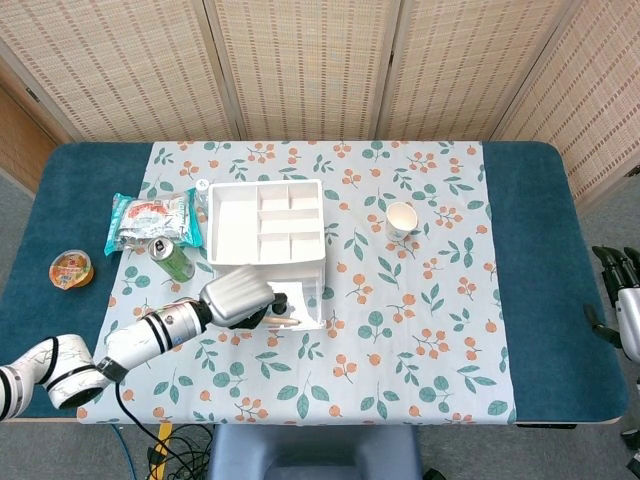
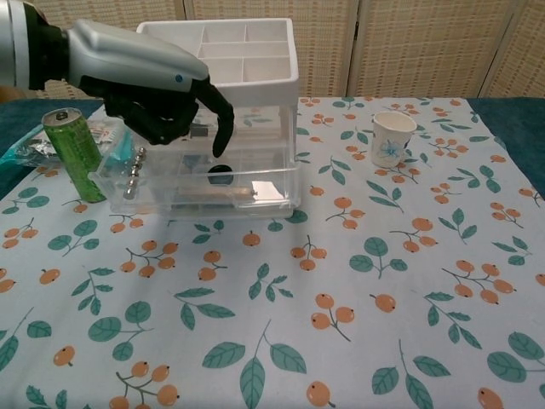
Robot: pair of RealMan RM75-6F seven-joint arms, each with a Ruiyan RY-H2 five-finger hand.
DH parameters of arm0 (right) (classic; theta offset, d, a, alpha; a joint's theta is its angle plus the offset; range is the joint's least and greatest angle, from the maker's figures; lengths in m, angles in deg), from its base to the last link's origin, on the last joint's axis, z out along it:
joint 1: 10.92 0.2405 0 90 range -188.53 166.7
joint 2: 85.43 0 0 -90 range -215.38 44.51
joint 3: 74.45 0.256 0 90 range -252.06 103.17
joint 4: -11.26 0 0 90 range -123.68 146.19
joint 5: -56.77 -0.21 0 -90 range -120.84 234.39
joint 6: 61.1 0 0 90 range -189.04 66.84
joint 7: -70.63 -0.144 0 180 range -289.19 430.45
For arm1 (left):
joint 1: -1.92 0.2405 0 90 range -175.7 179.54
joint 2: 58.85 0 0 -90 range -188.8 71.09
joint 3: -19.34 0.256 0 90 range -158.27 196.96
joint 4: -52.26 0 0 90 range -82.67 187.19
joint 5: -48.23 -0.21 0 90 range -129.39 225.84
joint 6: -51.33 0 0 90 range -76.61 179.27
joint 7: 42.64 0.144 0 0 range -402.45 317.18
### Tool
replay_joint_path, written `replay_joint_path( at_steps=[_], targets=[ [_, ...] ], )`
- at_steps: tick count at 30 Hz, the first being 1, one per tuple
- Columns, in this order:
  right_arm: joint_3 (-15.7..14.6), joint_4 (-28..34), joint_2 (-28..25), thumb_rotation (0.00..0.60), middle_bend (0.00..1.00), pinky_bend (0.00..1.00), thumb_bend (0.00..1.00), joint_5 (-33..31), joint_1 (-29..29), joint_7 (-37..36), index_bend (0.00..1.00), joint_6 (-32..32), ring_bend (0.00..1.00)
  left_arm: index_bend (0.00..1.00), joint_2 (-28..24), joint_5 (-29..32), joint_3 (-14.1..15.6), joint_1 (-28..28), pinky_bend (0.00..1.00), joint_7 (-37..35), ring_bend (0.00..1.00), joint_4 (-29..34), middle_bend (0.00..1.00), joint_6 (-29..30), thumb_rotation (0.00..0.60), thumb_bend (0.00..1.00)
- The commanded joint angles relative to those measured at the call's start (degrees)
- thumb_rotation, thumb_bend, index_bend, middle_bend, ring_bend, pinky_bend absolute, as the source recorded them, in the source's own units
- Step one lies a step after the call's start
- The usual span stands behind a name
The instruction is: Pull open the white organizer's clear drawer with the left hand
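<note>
The white organizer stands on the floral tablecloth, just right of the green drink can. Its clear drawer projects from the base of the organizer toward the robot, already well out; its long axis runs left to right, parallel to the organizer's front.

The left hand hovers directly above the drawer, in front of the organizer, fingers curled downward and holding nothing; no contact with the drawer rim is visible. Judged from this, any further pull runs toward the robot, with the drawer lying just below the fingertips.

The right hand sits beyond the table's right edge, well apart from the organizer; it is open and empty.

A paper cup stands to the right of the organizer. No writing on the can, the cup or the snack packet is legible.
</note>
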Motion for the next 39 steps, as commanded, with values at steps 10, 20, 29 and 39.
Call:
replay_joint_path(
  at_steps=[10,20,29,39],
  targets=[
    [-0.09,0.13,-0.21,0.6,0.14,0.16,0.37,0.49,-0.27,-0.58,0.08,-0.42,0.12,0.32,1.43,-9.38,0.29,2.63,1.0,-3.44,1.0,-5.46,0.95,11.05,0.6,0.39],
    [-0.18,0.44,-0.46,0.6,0.13,0.16,0.37,1.06,-0.54,-0.68,0.08,-0.97,0.12,0.33,3.04,-11.83,0.21,2.47,1.0,-3.16,1.0,-8.46,0.95,13.47,0.6,0.22],
    [-0.19,0.69,-0.72,0.6,0.14,0.16,0.37,0.96,-0.73,-0.61,0.08,-1.09,0.12,0.35,5.84,-12.97,0.31,0.77,1.0,-0.67,1.0,-11.7,0.98,11.97,0.6,0.21],
    [-0.15,0.44,-0.57,0.6,0.14,0.16,0.37,0.81,-0.75,-0.72,0.08,-0.98,0.12,0.36,7.41,-15.85,1.8,-0.44,1.0,1.32,1.0,-14.88,0.98,12.09,0.6,0.21]
  ],
)
